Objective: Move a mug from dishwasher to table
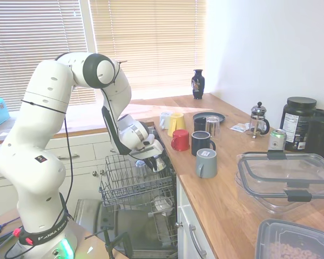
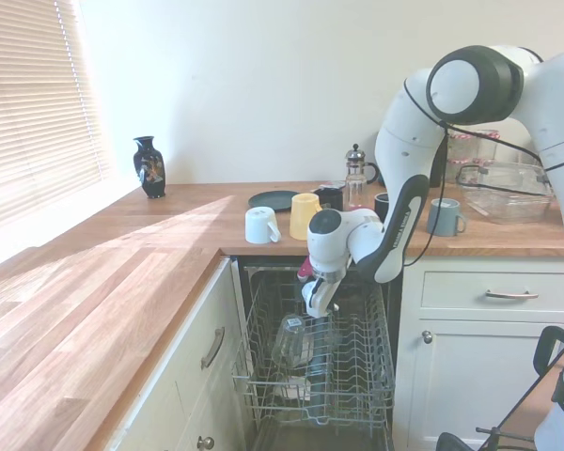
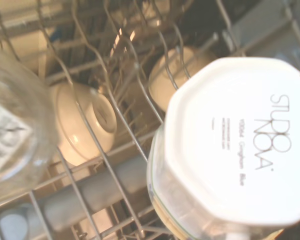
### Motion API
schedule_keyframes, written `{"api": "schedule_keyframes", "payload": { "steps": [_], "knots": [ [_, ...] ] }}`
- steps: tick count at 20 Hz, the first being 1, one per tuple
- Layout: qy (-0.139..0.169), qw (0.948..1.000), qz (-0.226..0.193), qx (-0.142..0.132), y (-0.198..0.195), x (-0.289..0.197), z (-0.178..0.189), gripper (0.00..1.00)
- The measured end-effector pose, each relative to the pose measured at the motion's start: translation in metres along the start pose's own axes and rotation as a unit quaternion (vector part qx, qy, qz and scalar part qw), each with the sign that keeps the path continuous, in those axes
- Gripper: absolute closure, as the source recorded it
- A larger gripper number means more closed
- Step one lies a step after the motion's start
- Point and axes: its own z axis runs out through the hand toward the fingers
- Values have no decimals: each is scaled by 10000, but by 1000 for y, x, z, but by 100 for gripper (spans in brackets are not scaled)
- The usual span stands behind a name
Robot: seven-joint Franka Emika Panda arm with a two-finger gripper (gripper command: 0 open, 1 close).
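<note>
- Fingers (image 2: 318,303) hang over the upper rack (image 2: 357,376) of the dishwasher (image 1: 92,213), centre of the second ext. view. Can't tell how far open, or whether they hold anything.
- Mug (image 3: 235,145) fills the right half of the wrist view, base toward the cam w/ print showing. It sits above the rack wires.
- Clear glass (image 2: 291,340) lies tilted in the rack, just below-left of the fingers.
- Two cream cups (image 3: 82,122) show through the wires, lower down.
- Counter (image 1: 227,199) edge runs just right of the rack in the first ext. view. Red mug (image 1: 179,140) and grey mug (image 1: 206,163) stand near that edge, w/ bare wood in front of the grey one.
- Rack front corner, lower centre, looks free of dishes.
</note>
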Motion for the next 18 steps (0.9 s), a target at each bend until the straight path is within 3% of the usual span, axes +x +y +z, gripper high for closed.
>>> {"api": "schedule_keyframes", "payload": {
  "steps": [18],
  "knots": [
    [340, 9991, -125, 219, 5, -65, -106, 100]
  ]
}}
